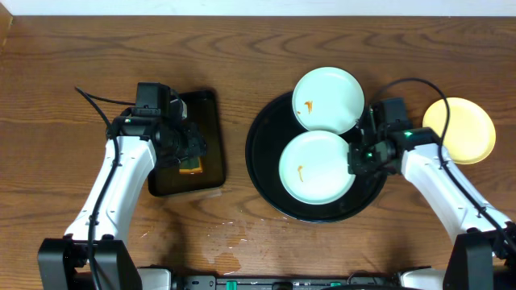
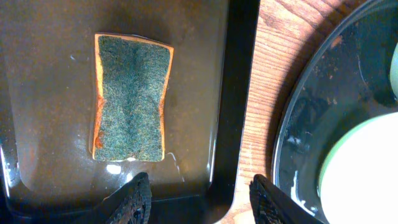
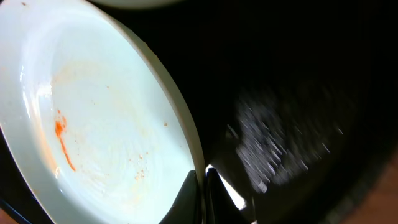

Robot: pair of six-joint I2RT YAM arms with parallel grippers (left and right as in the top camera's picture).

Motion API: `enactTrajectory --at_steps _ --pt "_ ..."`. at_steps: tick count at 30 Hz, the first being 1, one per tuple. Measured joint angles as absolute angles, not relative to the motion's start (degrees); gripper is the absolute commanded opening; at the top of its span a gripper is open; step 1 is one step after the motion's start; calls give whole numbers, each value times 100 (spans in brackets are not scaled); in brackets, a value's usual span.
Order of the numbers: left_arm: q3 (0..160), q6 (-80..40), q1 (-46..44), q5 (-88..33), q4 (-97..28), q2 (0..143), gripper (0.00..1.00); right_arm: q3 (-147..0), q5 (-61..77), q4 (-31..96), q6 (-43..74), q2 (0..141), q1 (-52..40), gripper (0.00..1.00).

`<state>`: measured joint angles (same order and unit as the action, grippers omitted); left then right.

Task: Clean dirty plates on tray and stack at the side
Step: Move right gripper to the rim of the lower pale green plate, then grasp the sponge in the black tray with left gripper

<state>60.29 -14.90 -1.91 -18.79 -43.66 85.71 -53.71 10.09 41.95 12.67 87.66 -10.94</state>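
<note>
Two plates (image 1: 326, 98) sit on the tray (image 1: 260, 153), the right gripper (image 3: 202, 185) pinched shut on the near plate (image 1: 316, 167) at its three-o'clock rim, the left gripper (image 2: 199, 194) half open, empty, by the sponge (image 2: 130, 98), which I'd say it must grab next.

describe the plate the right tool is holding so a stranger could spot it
Find the big round black tray right of centre, carrying two mint plates. Take the lower plate, nearer the robot and fully inside the rim. Unlike the upper plate, which overhangs the far edge, its right rim is pinched by the right tool.
</note>
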Motion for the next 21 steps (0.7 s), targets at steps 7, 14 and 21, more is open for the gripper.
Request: enactTrajectory --at_steps 7,14,21 --pt "6029 -1490 -368 -1879 -4368 8571 53 -5371 967 3494 1476 9043 -1339 1" --pt "6029 -1490 -510 -1879 -4366 8571 53 -5371 945 3468 1505 9633 -1400 20" --pt "6029 -1490 -510 -1879 -4366 8571 53 -5369 945 3345 1542 9754 -1448 37"
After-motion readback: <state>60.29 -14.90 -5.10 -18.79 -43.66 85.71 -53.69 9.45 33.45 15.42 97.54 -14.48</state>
